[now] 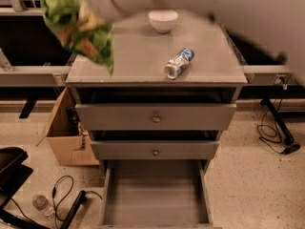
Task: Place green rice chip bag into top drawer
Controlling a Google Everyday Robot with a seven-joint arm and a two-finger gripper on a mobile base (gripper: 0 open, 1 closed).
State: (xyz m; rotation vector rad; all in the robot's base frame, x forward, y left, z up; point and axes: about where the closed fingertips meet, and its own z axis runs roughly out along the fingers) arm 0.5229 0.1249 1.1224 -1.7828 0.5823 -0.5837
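Currently: carry stage | crumpled lime-green foil rice chip bag (pixel 76 27) aloft at far left, held high presumably to clear the grey cabinet top (pixel 138 56) | blurred white gripper (pixel 93 6) just above it, closed on the bag | grey top drawer (pixel 156 117) near, barely ajar | crushed blue-silver can (pixel 178 63) right.

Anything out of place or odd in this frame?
A crushed can lies on its side on the cabinet top. The bottom drawer stands wide open. The gripper is upper left, at the green rice chip bag.
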